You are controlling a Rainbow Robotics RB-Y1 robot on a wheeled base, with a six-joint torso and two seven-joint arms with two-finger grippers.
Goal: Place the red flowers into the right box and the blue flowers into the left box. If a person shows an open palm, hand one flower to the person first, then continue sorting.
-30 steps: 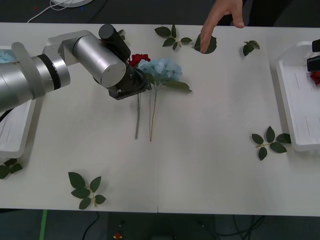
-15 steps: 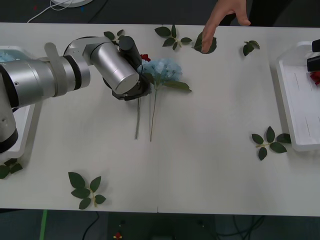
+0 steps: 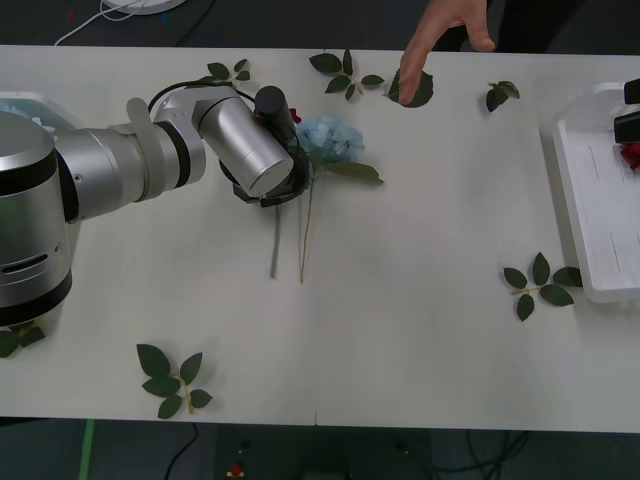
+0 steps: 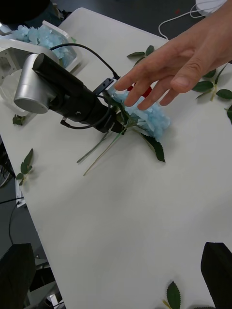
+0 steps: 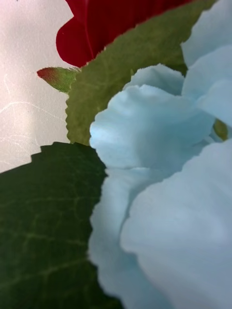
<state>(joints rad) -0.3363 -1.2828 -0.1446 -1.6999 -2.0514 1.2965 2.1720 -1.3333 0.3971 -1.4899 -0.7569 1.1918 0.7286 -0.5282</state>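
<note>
A blue flower [image 3: 330, 138] and a red flower [image 3: 291, 115] lie side by side mid-table, stems toward me. My left gripper [image 3: 290, 160] is down at their heads, under its own wrist, which covers most of the red flower. Up close I see pale-blue petals [image 5: 159, 193], a red petal [image 5: 111, 24] and a dark leaf [image 5: 43, 227]. A person's hand [image 3: 440, 40] reaches over the far edge with fingers stretched out. The left box [image 3: 30, 260] holds blue flowers [image 3: 15, 110]. Over the right box [image 3: 600, 200], which holds a red flower [image 3: 630, 152], my right gripper [image 3: 630, 108] hangs open and empty.
Loose green leaf sprigs lie at the near left [image 3: 170, 380], the right [image 3: 540, 282] and along the far edge [image 3: 345, 75]. A white cable [image 3: 100, 15] runs off the far-left corner. Open tabletop spreads between the flowers and the right box.
My left arm has pushed farther right and a little toward the near edge, onto the flower heads, and now hides most of the red flower. The person's hand has barely shifted.
</note>
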